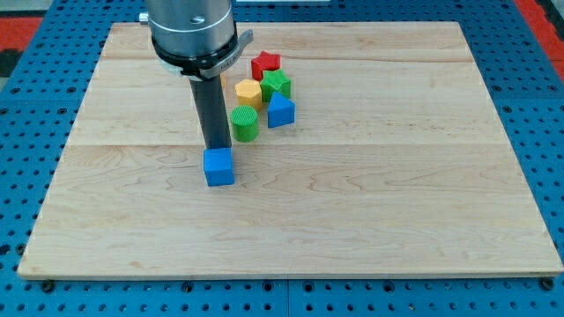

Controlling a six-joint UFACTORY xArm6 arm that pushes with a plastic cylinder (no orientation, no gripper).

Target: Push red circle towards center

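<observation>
No red circle shows in the camera view; the arm's body at the view's top may hide it. My tip [217, 147] stands right at the upper edge of a blue cube [218, 166], left of the board's middle. A green cylinder [244, 122] sits just to the right of the rod.
A cluster lies up and right of the tip: a yellow hexagon [248, 92], a green star [276, 84], a red star [265, 63] and a blue block with a pointed top [280, 110]. The wooden board [397, 194] lies on a blue pegboard.
</observation>
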